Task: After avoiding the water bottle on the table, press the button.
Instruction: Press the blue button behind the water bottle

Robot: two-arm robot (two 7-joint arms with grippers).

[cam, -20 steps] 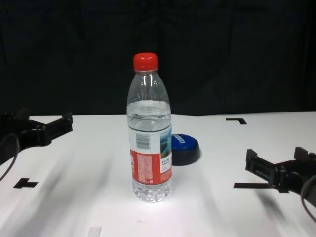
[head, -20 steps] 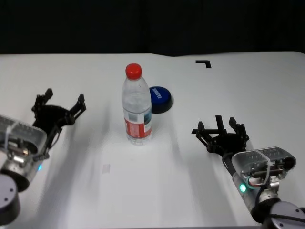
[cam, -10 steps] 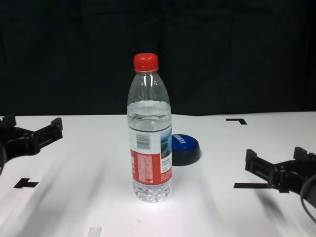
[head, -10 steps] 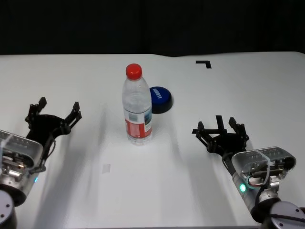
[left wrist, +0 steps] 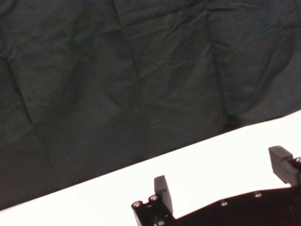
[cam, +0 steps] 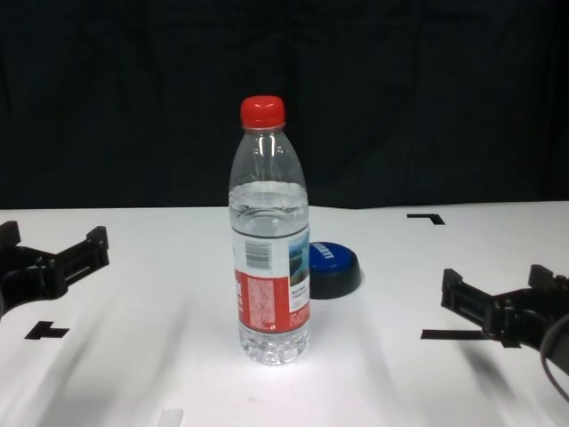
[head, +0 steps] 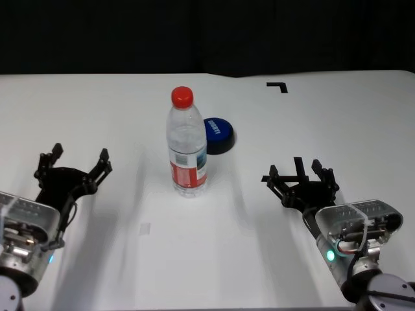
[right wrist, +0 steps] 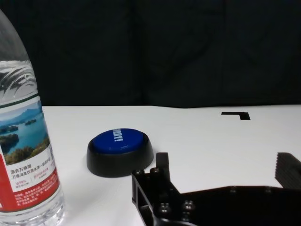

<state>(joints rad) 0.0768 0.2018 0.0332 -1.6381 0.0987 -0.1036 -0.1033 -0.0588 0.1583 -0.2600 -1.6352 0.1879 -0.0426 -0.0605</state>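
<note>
Desk: white top spreads before me, running back to a black cloth wall.
Right hand: my right hand is low over the desk on my right side, fingers spread wide with nothing between them; the wrist view shows its two fingertips apart, aimed to the right of the button.
Left hand: my left hand is over the desk on my left side, fingers spread and empty, well apart from the bottle; the chest view catches it at the left edge.
Near tape: a black strip lies on the desk under my right hand, and a black T mark sits by my left hand.
Bottle: the water bottle stands upright near the middle of the desk, between my two hands, red cap on, clear water inside, red, white and blue label around its lower half.
Button: the blue button on its dark base sits just behind the bottle toward my right side, partly hidden by it; no hand touches it.
Far tape: a black corner mark lies near the desk's far edge on my right side.
</note>
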